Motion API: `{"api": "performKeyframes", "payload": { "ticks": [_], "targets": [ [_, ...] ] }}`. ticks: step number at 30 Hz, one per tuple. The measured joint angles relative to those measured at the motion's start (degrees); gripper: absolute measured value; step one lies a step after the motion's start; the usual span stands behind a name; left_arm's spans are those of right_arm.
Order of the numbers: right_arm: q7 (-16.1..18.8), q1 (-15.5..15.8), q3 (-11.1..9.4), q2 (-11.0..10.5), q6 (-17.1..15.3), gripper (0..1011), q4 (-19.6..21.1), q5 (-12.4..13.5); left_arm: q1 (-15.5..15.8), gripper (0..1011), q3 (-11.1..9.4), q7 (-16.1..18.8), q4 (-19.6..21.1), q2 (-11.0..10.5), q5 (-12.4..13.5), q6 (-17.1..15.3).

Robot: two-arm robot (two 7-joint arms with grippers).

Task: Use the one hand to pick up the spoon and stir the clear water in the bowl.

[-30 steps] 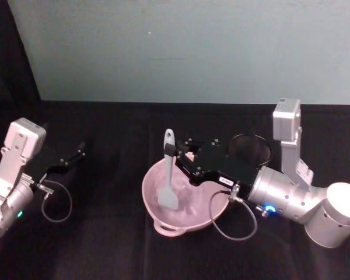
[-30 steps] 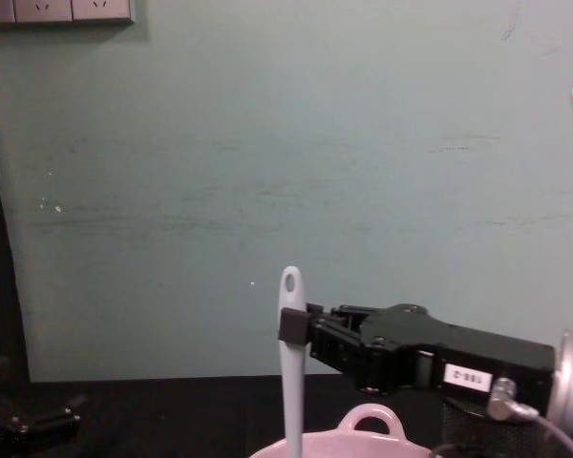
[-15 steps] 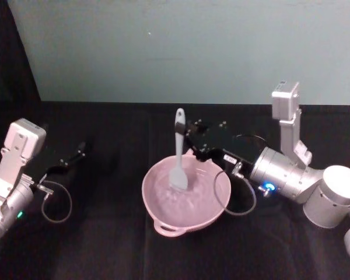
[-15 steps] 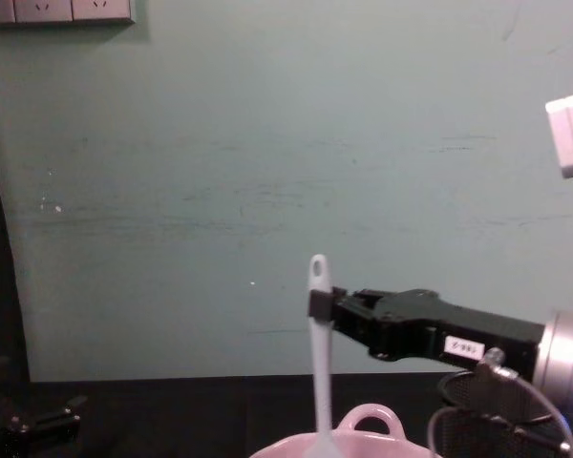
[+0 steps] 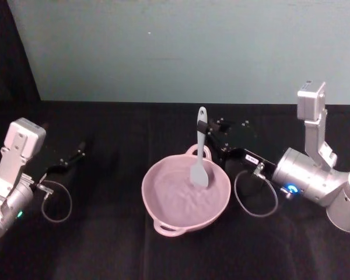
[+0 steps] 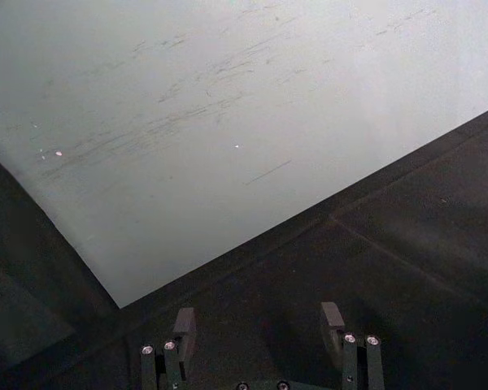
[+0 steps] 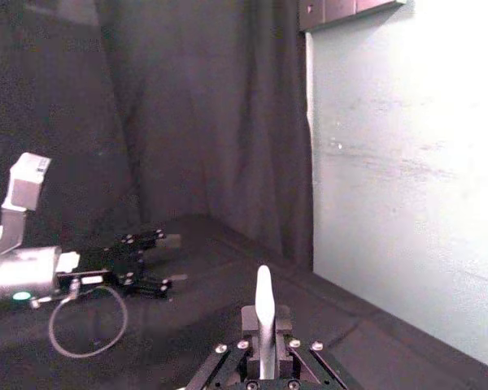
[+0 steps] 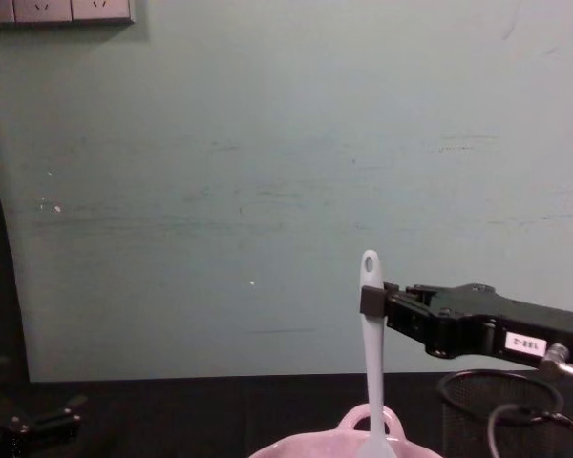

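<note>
My right gripper [image 5: 206,129] is shut on the white spoon [image 5: 200,153] just below the handle tip. The spoon stands nearly upright with its blade dipped in the water near the back of the pale pink bowl [image 5: 146,188]. From the chest view the spoon [image 8: 371,336] rises out of the bowl [image 8: 310,446] beside its loop handle, with the right gripper [image 8: 373,301] clamped on it from the right. The right wrist view has the spoon handle [image 7: 263,305] sticking up between the jaws. My left gripper [image 5: 74,156] is parked at the far left, and its fingers [image 6: 185,328] stand open.
A black wire-mesh cup [image 8: 492,412] stands to the right of the bowl, below the right arm. A cable loop [image 5: 254,195] hangs from the right wrist beside the bowl. The black table meets a pale green wall [image 5: 175,52] behind.
The right gripper has carried the spoon rightward through the water, from the bowl's left side to its back, just right of centre. The left arm has not moved.
</note>
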State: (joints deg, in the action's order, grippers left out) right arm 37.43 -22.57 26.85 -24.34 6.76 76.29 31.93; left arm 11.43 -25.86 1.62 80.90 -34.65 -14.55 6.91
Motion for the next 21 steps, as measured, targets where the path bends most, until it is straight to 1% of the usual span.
{"api": "performKeyframes", "payload": {
  "ticks": [5,8,9,12,17,21],
  "targets": [
    [0.2,1.7,0.0,-1.2,-0.7,110,2.9,0.3,0.0,1005,0.0,0.0,0.0,0.0,0.0,0.0],
    [0.7,3.0,0.5,-1.9,-1.2,110,5.6,0.6,0.0,1005,0.0,0.0,0.0,0.0,0.0,0.0],
    [0.7,3.0,0.5,-1.9,-1.2,110,5.6,0.6,0.0,1005,0.0,0.0,0.0,0.0,0.0,0.0],
    [1.4,3.8,1.6,-2.1,-1.7,110,7.4,0.9,0.0,1005,0.0,0.0,0.0,0.0,0.0,0.0],
    [1.9,3.8,3.2,-1.6,-1.9,110,8.0,0.9,0.0,1005,0.0,0.0,0.0,0.0,0.0,0.0],
    [2.3,2.6,4.4,-0.2,-1.8,109,6.8,0.9,0.0,1005,0.0,0.0,0.0,0.0,0.0,0.0]
  ]
}}
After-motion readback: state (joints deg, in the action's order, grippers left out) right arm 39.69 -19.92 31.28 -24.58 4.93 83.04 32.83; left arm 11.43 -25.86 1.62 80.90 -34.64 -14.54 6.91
